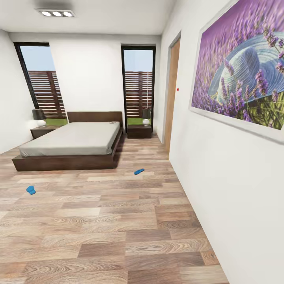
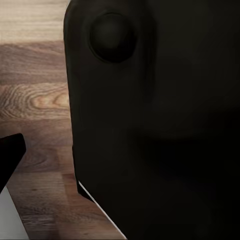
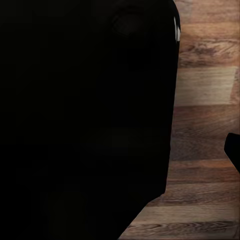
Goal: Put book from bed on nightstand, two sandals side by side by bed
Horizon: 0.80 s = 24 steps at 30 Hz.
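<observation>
Brown wood-plank floor (image 1: 118,236) nearest me. Two bright blue flat sandals (image 1: 30,190) (image 1: 139,171) lie well apart before low dark-wood bed (image 1: 71,157). Likely light, floppy; I'd pinch sole edge. Book unspotted. Pincer states: cannot tell.

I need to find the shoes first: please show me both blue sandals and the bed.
Left sandal (image 1: 30,190), head view, sole middle.
Right sandal (image 1: 139,171), head view, sole middle.
Bed (image 1: 71,139), head view, mattress top.

Ahead of me the bed (image 1: 73,144) stands between two nightstands (image 1: 139,130), with one blue sandal (image 1: 139,171) near its foot and another sandal (image 1: 30,190) well apart.
</observation>
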### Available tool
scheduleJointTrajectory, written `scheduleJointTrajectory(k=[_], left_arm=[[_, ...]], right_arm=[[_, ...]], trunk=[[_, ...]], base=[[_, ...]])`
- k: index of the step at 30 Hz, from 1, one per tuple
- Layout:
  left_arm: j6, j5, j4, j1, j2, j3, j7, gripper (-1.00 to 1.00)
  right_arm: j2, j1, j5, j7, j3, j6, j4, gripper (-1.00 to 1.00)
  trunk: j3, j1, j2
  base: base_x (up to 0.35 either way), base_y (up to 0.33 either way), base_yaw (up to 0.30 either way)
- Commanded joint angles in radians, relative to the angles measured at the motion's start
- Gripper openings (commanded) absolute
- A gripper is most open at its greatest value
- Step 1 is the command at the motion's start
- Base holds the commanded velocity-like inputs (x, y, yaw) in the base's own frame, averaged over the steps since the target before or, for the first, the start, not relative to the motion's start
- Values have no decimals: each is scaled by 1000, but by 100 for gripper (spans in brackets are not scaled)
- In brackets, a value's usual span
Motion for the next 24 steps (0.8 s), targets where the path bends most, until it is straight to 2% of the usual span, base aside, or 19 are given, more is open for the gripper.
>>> scheduleJointTrajectory(k=[1, 3, 9, 17, 24], left_arm=[[0, 0, 0, 0, 0, 0, 0, 100], [2, 0, -11, 11, 11, 0, 2, 100], [2, 2, -24, 35, 36, 1, 2, 100], [2, -1, -32, 42, 22, 0, 2, 100], [2, 0, -49, 43, 20, 1, 0, 100]], right_arm=[[0, 0, 0, 0, 0, 0, 0, 100], [-9, -11, 2, -1, 0, 11, -3, 100], [-10, -11, -4, -1, -2, 9, 3, 100], [-6, -13, -3, -2, -3, -25, 2, 100], [-6, -13, -3, -2, -4, -64, 2, 100]], trunk=[[0, 0, 0], [0, 0, 0], [0, 0, 0], [0, 0, 0], [0, 0, 0]], base=[[0, 0, 0], [0, 0, 0], [0, 0, 0], [0, 0, 0], [0, 0, 0]])
